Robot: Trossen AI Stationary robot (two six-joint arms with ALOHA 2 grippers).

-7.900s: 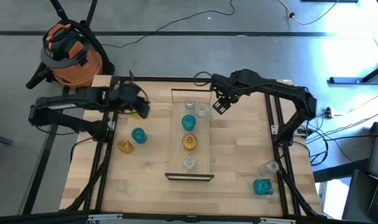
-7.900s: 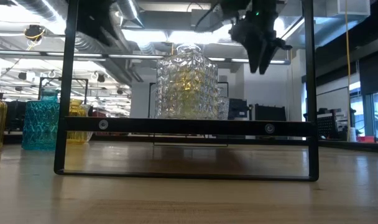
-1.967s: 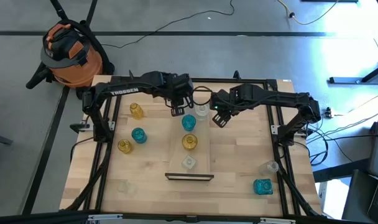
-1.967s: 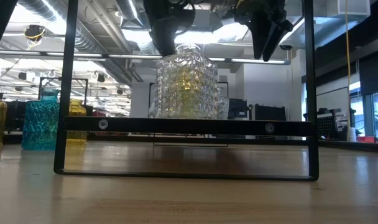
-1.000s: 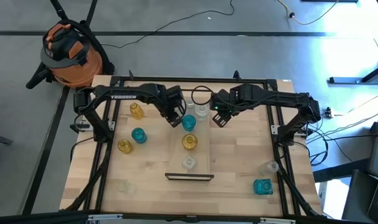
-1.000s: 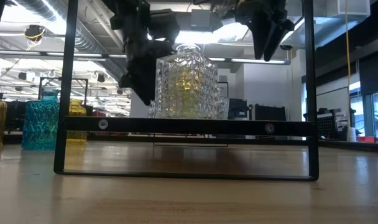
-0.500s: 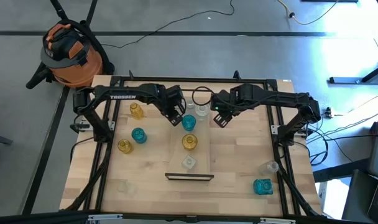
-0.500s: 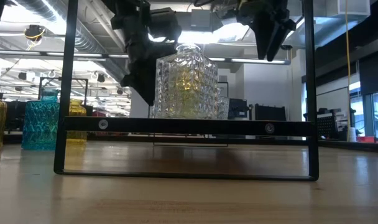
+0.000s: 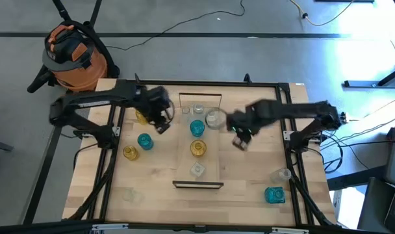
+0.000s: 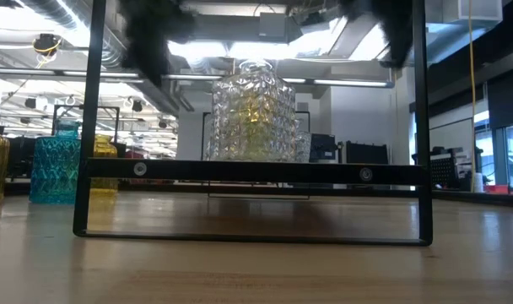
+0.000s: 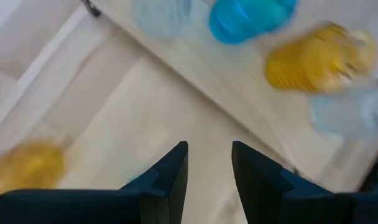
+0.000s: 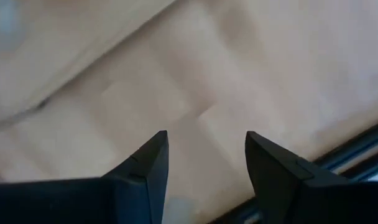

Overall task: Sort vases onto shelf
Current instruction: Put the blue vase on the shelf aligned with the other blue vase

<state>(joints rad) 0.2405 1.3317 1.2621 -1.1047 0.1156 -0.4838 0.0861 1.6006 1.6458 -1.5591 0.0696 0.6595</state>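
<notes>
Lying mid-table, the shelf [image 9: 198,140] carrying five vases [image 9: 197,128]; bare planks [image 9: 246,169] opening on both sides. Having pulled outward since earlier, left gripper [image 9: 164,123] and right gripper [image 9: 240,138] hanging parted, holding nothing.

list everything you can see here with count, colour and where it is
shelf: one, pale wood with dark wire ends, table centre
vases on shelf: five; clear, clear, teal, amber, clear
vases on table, left side: amber, teal, amber, clear
vases on table, right side: clear, teal
shop vacuum: one, orange and black, floor beyond the table's far left corner
cables: dark, on the floor
left gripper: open, empty, left of the shelf
right gripper: open, empty, right of the shelf
</notes>
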